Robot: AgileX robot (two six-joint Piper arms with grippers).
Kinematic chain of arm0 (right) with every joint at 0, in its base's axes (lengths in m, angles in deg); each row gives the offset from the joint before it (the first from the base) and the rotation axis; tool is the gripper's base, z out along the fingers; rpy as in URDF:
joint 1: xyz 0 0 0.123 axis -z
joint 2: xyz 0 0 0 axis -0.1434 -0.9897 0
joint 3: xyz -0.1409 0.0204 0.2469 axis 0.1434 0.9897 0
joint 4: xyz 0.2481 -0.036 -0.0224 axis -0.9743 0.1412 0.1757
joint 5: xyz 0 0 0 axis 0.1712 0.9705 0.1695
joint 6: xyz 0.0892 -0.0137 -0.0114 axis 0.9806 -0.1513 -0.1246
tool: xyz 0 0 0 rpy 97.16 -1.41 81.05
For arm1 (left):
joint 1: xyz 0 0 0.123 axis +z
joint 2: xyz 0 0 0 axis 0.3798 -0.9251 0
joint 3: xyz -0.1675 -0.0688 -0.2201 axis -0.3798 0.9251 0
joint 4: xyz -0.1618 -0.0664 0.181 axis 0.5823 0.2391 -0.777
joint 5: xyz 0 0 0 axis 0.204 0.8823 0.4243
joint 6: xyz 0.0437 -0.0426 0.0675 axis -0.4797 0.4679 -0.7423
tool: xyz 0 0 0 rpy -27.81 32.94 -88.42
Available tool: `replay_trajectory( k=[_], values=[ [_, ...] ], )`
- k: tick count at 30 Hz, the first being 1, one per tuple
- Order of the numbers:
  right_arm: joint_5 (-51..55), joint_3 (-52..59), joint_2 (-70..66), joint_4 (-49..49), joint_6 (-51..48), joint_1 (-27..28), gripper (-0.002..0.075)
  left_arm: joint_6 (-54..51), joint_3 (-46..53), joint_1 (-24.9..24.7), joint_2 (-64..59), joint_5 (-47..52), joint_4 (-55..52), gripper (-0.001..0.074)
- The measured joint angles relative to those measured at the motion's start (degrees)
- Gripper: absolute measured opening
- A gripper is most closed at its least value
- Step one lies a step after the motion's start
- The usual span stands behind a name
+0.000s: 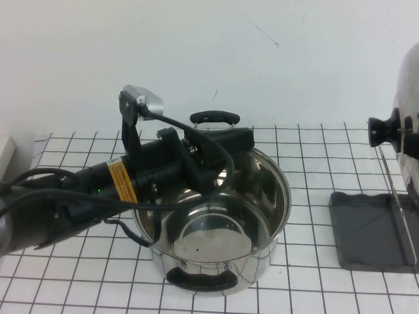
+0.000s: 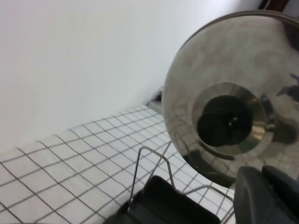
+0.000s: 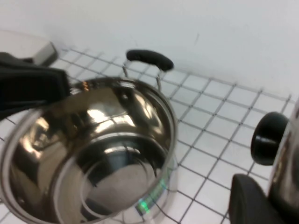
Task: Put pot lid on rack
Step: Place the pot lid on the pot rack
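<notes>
The pot lid [image 1: 409, 91] is held upright at the far right edge of the high view, above the rack [image 1: 366, 229], with its black knob [image 1: 383, 131] facing left. In the right wrist view my right gripper [image 3: 275, 196] is shut on the lid's [image 3: 287, 163] rim, below the knob; the gripper itself is at the right edge of the high view. The left wrist view shows the lid [image 2: 233, 98] over the rack's dark tray [image 2: 173, 207] and its wire bars. My left gripper [image 1: 239, 140] hovers over the pot's far rim, fingers [image 2: 254, 196] together and empty.
The deep steel pot [image 1: 219, 222] with two black handles stands at the table's centre, under my left arm, and also shows in the right wrist view [image 3: 93, 144]. A white object [image 1: 6, 154] lies at the far left edge. A white wall closes the back.
</notes>
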Motion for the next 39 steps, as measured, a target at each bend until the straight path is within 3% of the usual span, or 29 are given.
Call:
replay_trajectory(
  k=[13, 21, 29, 39],
  values=[
    [-3.68, 0.00, -9.74, 2.13, 0.27, 0.10, 0.0086, 1.09, -0.10, 0.33, 0.00, 0.00, -9.43, 0.0000],
    [-4.61, 0.00, -9.77, 4.97, 0.39, 0.10, 0.0276, 1.09, -0.10, 0.33, 0.00, -0.05, -11.38, -0.0001],
    [1.97, 0.00, -5.18, 6.29, 1.73, 4.44, 0.0297, 1.09, -0.10, 0.33, 0.00, 0.31, -12.76, -0.0001],
    [11.62, 0.00, 14.72, 15.56, 9.76, 11.16, 0.0292, 1.09, -0.10, 0.33, 4.21, 19.20, -15.51, -0.0001]
  ],
)
